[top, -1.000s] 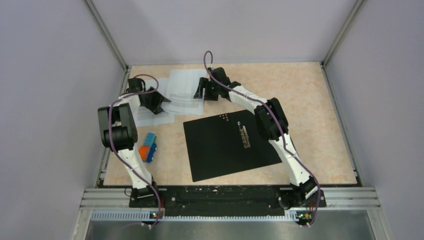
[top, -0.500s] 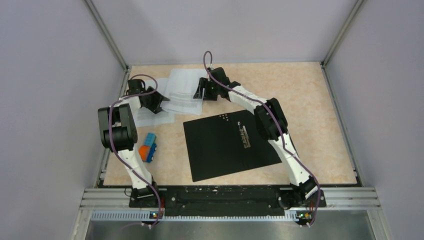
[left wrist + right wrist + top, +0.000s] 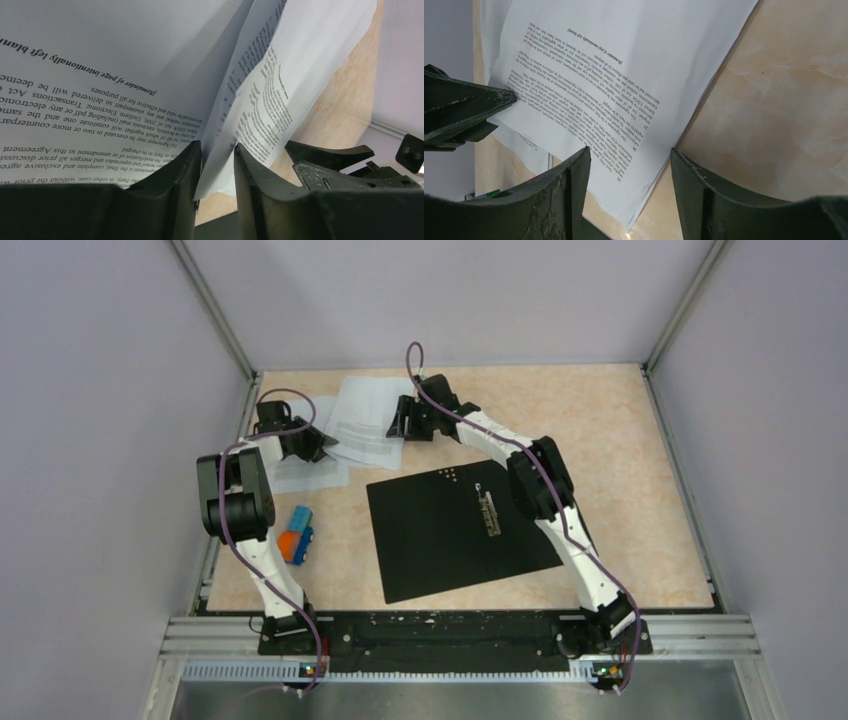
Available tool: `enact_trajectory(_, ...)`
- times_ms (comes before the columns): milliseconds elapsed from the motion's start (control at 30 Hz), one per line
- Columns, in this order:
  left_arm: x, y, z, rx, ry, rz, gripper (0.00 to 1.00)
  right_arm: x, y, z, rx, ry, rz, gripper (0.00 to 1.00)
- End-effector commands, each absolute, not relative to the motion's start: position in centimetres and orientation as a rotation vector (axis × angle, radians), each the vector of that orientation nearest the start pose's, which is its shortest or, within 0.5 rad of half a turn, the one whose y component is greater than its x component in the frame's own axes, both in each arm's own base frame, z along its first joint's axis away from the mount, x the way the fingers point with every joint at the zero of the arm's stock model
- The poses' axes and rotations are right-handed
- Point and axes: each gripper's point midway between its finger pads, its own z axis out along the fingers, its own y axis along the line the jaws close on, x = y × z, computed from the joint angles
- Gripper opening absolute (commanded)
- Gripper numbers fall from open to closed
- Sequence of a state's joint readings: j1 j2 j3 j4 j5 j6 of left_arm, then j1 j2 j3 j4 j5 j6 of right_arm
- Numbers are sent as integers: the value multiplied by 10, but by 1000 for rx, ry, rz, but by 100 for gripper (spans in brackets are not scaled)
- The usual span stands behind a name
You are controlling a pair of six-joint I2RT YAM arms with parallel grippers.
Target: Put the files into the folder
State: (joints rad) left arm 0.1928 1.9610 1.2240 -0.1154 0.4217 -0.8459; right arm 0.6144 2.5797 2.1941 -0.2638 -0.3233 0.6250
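- Files of thin white printed paper lie fanned just beyond the flat folder, which is opened black side up. The left gripper and right gripper flank the files, so pickup looks to be the step in hand. A small orange-and-blue block sits left of the folder.
- Left wrist: narrowly parted fingers bracket a raised sheet edge, not visibly clamped.
- Right wrist: jaws wide, straddling a flat sheet corner.
- Likely next: pinch both edges, lift, and carry toward the folder over bare tabletop. The floppy edges may sag.
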Motion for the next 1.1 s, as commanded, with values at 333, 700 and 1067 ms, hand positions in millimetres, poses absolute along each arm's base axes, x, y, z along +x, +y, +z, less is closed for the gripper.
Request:
enact_trajectory(333,497,-24,122,-1271,2116,-1048,0,502,417,88,-8,2414,1062,81)
enact_trajectory(700,456,-57,144,-1331,2082,-1213,0,492,412,92,201,2420,1208,84)
enact_trajectory(1067,393,-90,114,-1240,2244,-1172,0,495,411,80,357,2347,1373,58)
